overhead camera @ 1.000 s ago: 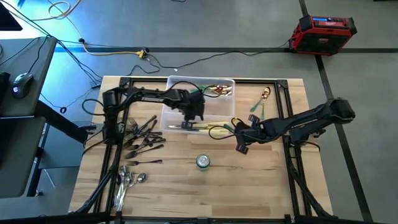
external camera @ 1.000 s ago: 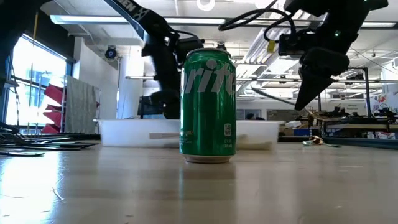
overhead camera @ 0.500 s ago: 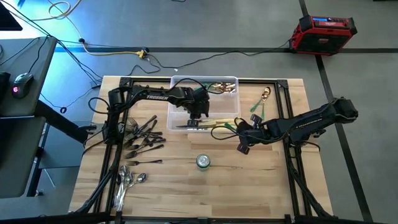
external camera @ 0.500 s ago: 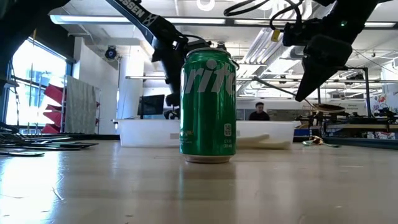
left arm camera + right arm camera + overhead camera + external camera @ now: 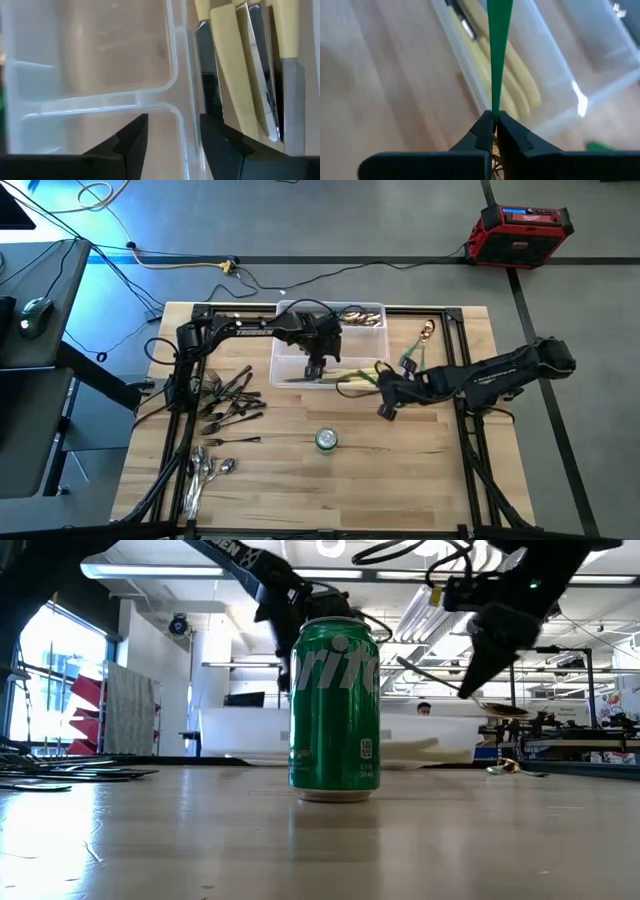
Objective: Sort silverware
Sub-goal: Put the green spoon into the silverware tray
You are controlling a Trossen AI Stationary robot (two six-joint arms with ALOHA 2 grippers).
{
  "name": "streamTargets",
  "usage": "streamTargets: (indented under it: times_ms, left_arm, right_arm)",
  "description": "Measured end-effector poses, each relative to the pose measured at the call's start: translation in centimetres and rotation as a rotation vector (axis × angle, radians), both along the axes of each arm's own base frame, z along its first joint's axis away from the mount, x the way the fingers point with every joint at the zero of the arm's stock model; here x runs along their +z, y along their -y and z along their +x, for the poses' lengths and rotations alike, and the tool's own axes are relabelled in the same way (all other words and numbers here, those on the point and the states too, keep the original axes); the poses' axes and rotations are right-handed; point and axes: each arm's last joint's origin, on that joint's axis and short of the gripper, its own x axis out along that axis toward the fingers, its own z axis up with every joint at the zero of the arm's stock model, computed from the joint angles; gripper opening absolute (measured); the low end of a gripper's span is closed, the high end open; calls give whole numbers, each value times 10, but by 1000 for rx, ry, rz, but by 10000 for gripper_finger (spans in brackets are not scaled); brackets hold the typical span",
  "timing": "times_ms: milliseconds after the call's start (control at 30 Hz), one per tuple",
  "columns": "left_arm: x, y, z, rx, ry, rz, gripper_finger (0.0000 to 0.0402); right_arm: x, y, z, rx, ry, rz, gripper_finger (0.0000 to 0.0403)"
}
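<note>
Clear plastic walls of the divided tray (image 5: 283, 330) at the far middle of the desk (image 5: 420, 470) already hold part of the silverware. Cream-handled knives (image 5: 235, 65) lie side by side in its near compartment, and a few gold-ended pieces (image 5: 352, 317) sit in its far right compartment. The other compartments look bare in the left wrist view.

Much is left. A loose heap of dark forks (image 5: 228, 400) lies on the left side of the desk, with one more fork apart just near of it, and a cluster of shiny spoons (image 5: 203, 470) lies at the near left. Two green-handled pieces (image 5: 418, 348) with gold ends rest on the desk right of the tray. So I judge the sorting less than half done: knives placed, forks and spoons untouched.

The left gripper (image 5: 170, 142) hovers low over the tray with its fingers spread and nothing between them, straddling a divider wall beside the knives. The right gripper (image 5: 492, 127), just right of the tray's near corner, is pressed together on a green-handled piece (image 5: 498, 55), which points toward the tray and the knives; it probably belongs with the gold-ended ones.

A green can (image 5: 334, 710) stands on the near middle of the desk, no part of the sorting.
</note>
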Motion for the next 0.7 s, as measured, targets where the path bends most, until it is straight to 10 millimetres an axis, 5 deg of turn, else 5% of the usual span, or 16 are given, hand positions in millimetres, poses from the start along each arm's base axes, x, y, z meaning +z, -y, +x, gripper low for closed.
streamTargets:
  times_ms: [200, 433, 700]
  left_arm:
    - [19, -3, 4, 26, 32, 10, 160]
    - [15, -5, 5, 43, 44, 41, 159]
    - [77, 9, -26, 174, 115, 56, 159]
  right_arm:
    - [3, 34, 7, -17, 30, 16, 0]
    - [4, 48, 9, -21, 36, -9, 0]
    - [34, 87, 21, 49, 122, -174, 0]
